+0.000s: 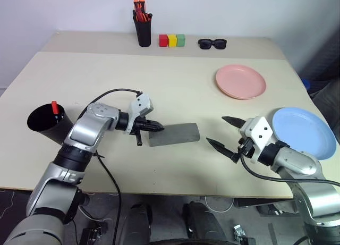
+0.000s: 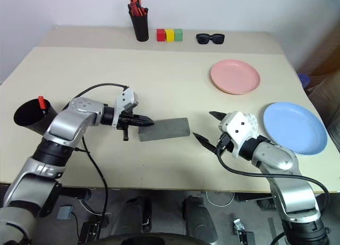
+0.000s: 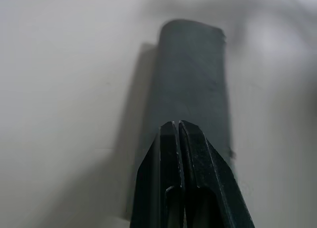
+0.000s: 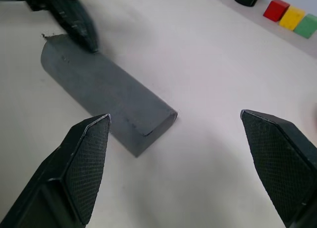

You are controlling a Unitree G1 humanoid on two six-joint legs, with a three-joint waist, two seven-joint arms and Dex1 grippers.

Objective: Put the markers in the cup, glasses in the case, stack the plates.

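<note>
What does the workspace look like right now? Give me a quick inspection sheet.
Surface: beige table.
Job's things: grey case closed; red marker in black cup; pink plate and blue plate apart, unstacked; glasses nothing seen.
Clutter: pen pot, three coloured blocks, sunglasses.
Grippers: left gripper shut, at the case's end; right gripper open, empty.
Cables: black cable over left arm.
Surroundings: white wall.

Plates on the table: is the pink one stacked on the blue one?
No: the pink plate and the blue plate lie apart on the table.
</note>
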